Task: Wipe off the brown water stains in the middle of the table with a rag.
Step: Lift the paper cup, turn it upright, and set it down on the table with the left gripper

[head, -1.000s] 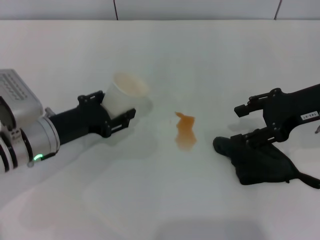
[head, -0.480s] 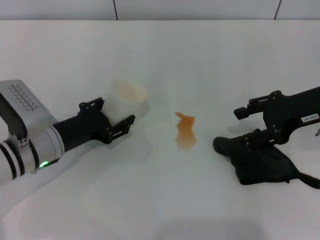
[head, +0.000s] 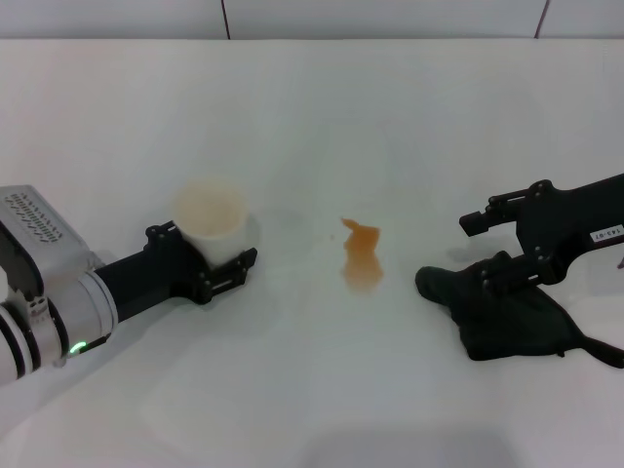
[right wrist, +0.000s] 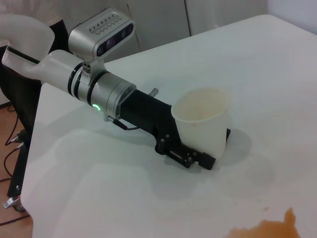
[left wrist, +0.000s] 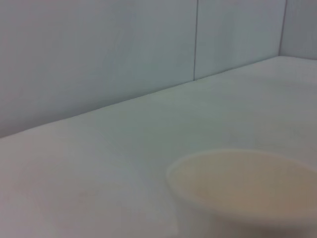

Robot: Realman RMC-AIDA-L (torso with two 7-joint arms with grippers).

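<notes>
The brown water stains [head: 363,256] lie as a small orange-brown patch in the middle of the white table [head: 322,107]; they also show in the right wrist view [right wrist: 270,229]. The black rag [head: 509,314] lies crumpled to the right of them. My right gripper [head: 484,250] is open, its lower finger at the rag's left end and its upper finger above it. My left gripper [head: 203,257] is shut on a white paper cup [head: 212,216], held upright left of the stains. The cup also shows in the left wrist view [left wrist: 247,186] and the right wrist view [right wrist: 202,123].
A tiled wall runs along the table's far edge [head: 224,19]. In the right wrist view the left arm [right wrist: 106,91] reaches in from the table's side, with a black stand beyond the table.
My left gripper has turned the cup from tilted to upright and drawn it left and nearer to me, away from the stains. My right gripper has barely moved.
</notes>
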